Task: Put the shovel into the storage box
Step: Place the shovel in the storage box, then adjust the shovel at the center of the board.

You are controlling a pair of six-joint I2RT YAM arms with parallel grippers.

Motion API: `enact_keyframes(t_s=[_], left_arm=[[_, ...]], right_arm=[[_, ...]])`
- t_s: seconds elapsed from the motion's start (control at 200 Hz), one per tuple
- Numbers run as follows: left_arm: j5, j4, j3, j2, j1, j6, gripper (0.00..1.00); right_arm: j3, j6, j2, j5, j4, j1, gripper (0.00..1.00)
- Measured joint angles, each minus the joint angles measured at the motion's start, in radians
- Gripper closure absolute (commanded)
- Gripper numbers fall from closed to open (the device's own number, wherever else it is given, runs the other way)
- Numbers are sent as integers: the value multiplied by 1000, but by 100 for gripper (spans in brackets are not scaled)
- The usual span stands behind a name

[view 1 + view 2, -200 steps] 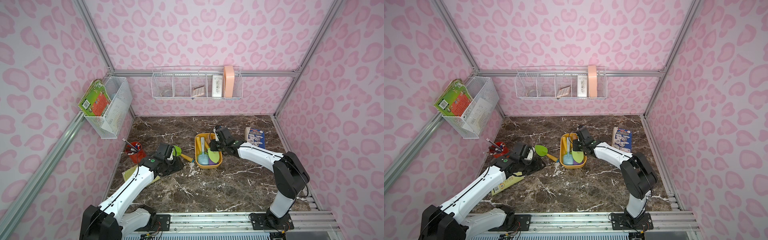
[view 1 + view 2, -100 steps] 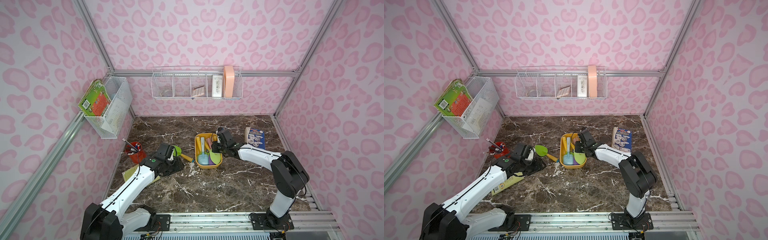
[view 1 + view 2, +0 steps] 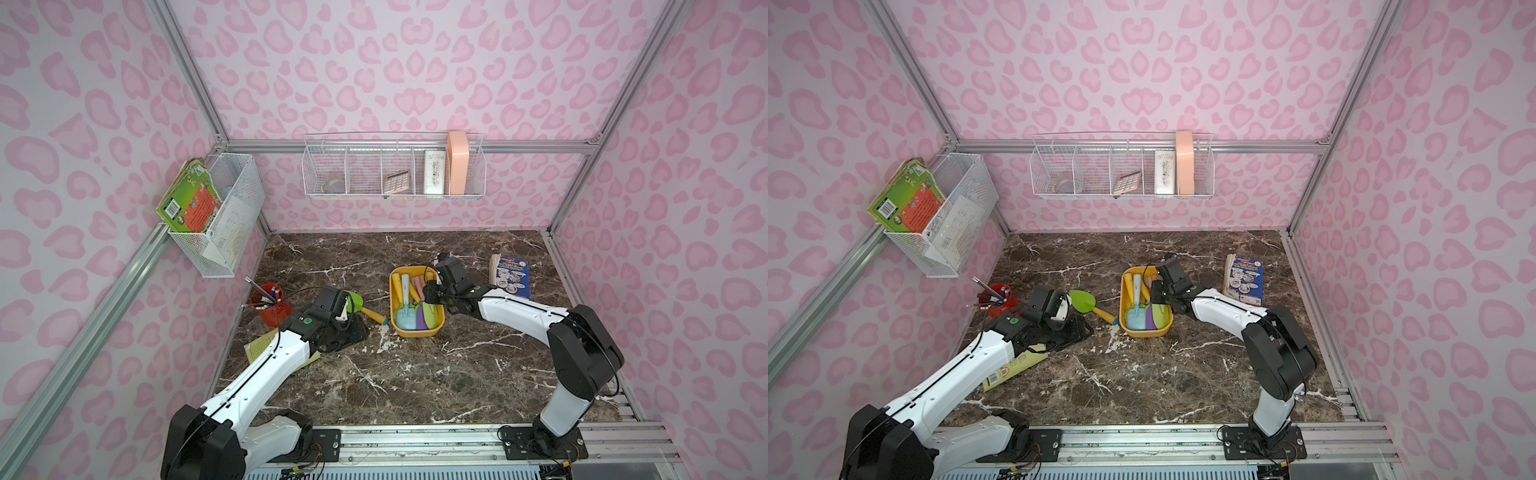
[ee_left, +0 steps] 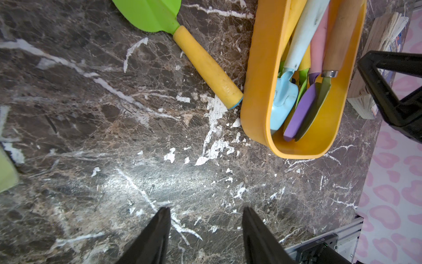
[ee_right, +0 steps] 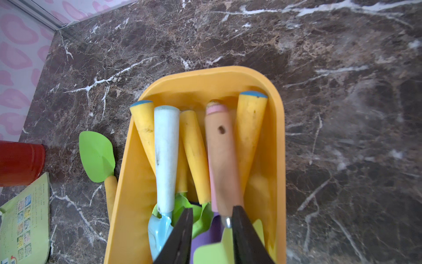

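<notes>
The yellow-orange storage box (image 3: 417, 332) (image 3: 1144, 332) stands mid-table and holds several toy shovels. My right gripper (image 5: 211, 209) hovers over its right half (image 3: 430, 291), open. A wooden-handled shovel (image 5: 222, 160) with a green blade lies loose in the box, its metal neck beside one fingertip. Left of the box, a green-bladed shovel (image 3: 361, 305) (image 4: 205, 66) with a yellow handle lies on the marble, its handle end near the box wall (image 4: 258, 68). My left gripper (image 4: 205, 209) is open low over bare marble, a little nearer the front than that shovel, with nothing between its fingers.
A red pen cup (image 3: 270, 305) stands at the far left beside my left arm, and a yellow-green booklet (image 3: 259, 349) lies under that arm. A blue book (image 3: 511, 276) lies at the back right. White wire baskets hang on the back wall (image 3: 392, 170) and the left wall (image 3: 224, 216).
My right gripper's jaws have parted and the wooden-handled shovel has dropped from them into the box. The left arm and the green shovel on the table have not moved.
</notes>
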Motion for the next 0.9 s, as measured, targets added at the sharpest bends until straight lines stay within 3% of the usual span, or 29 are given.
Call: enact_keyframes(t_s=[0.405, 0.9], left_arm=[[0, -2, 23, 13, 0, 1, 44], [-31, 0, 135, 185, 5, 8, 46]], right_arm=[[-27, -5, -103, 3, -11, 30, 68], [-269, -19, -344, -29, 26, 69, 65]])
